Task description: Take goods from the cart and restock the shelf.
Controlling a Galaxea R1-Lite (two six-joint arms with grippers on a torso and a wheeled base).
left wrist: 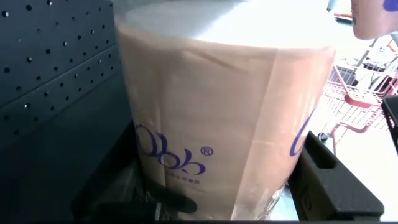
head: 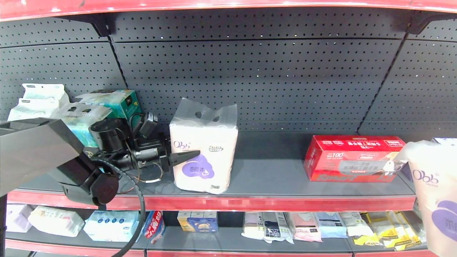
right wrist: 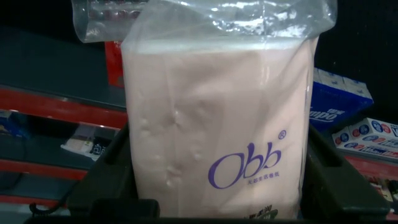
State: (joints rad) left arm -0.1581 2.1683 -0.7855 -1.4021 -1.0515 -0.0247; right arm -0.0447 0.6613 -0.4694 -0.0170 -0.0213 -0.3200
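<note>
Dark shelf [head: 271,171] with white tissue pack [head: 203,150], red box [head: 351,159], teal packs [head: 107,103]

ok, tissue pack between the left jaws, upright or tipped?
Upright: tissue pack stands on its base on the shelf, handle flap up.

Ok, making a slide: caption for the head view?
Left gripper grips a tissue pack standing on the shelf.

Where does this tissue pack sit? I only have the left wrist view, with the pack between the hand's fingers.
Observer: The tissue pack stands upright near the front edge of the middle shelf, the left hand around it.
Operator: Anything beside it?
Observer: A red box lies farther along toward the robot's right, apart from it.
Operator: And the other arm?
Observer: The right hand holds a second pack, not yet on the shelf.
</note>
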